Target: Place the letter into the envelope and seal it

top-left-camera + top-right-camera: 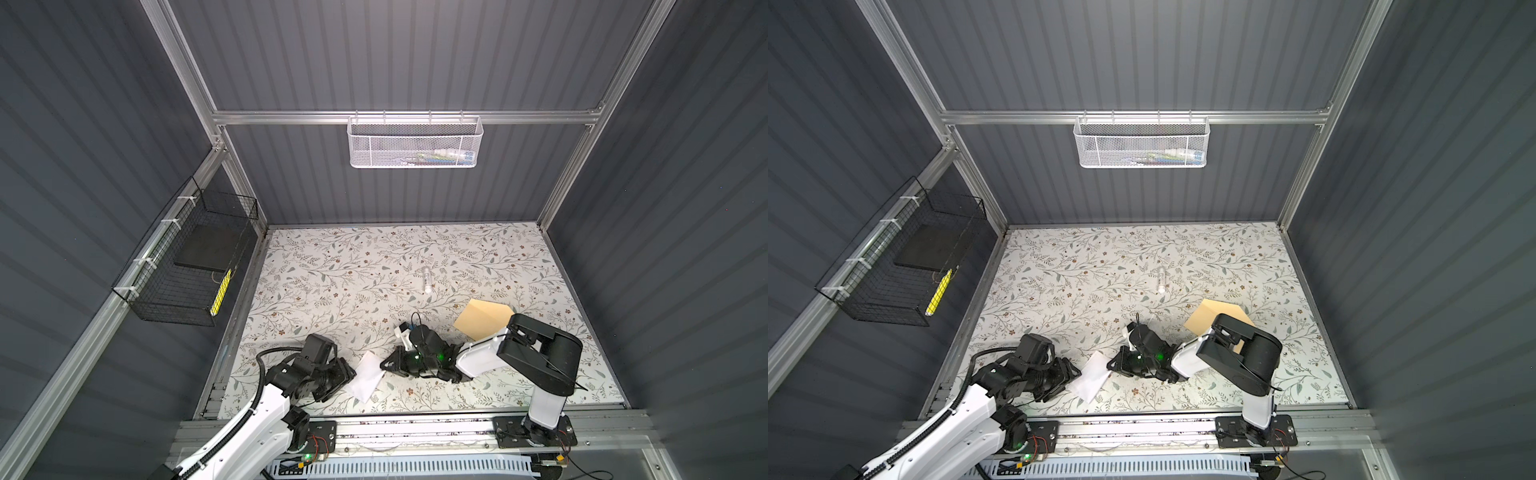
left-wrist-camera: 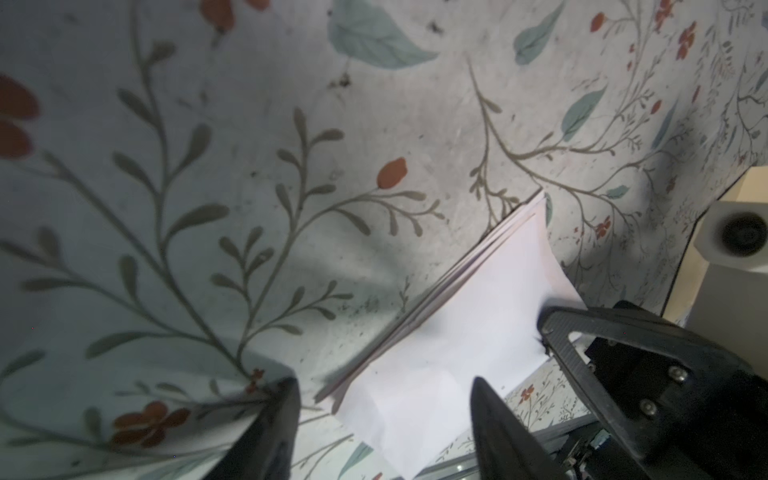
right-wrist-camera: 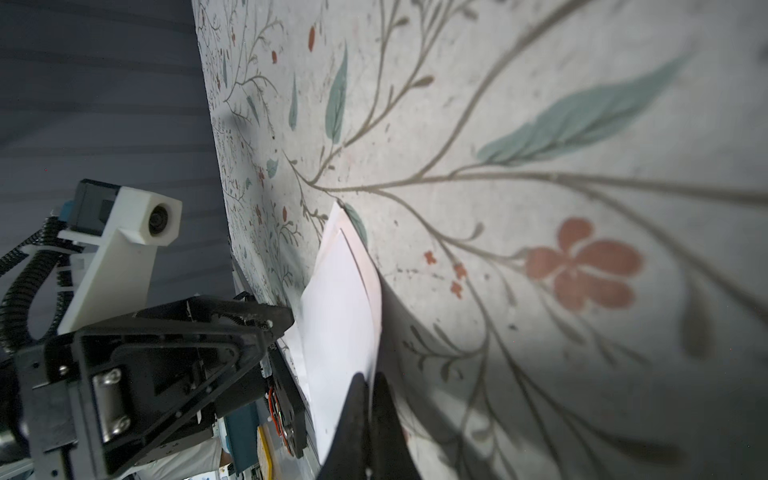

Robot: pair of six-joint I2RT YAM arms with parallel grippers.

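Table (image 1: 332, 266): floral, back half lay open but for a tube (image 1: 426, 279)
Letter (image 1: 368, 376): lay near front edge, between both grippers
Envelope (image 1: 482, 318): sat well apart, partly hidden
Left gripper (image 2: 384, 386): fingers stood apart, letter's corner between them
Right gripper (image 3: 370, 376): pinched together on letter's edge

A small white tube (image 1: 427, 280) lies on the floral bench (image 1: 324, 266). A white mesh basket (image 1: 365, 145) hangs behind; a black wire basket (image 1: 166, 303) holds a dark slab (image 1: 203, 247).
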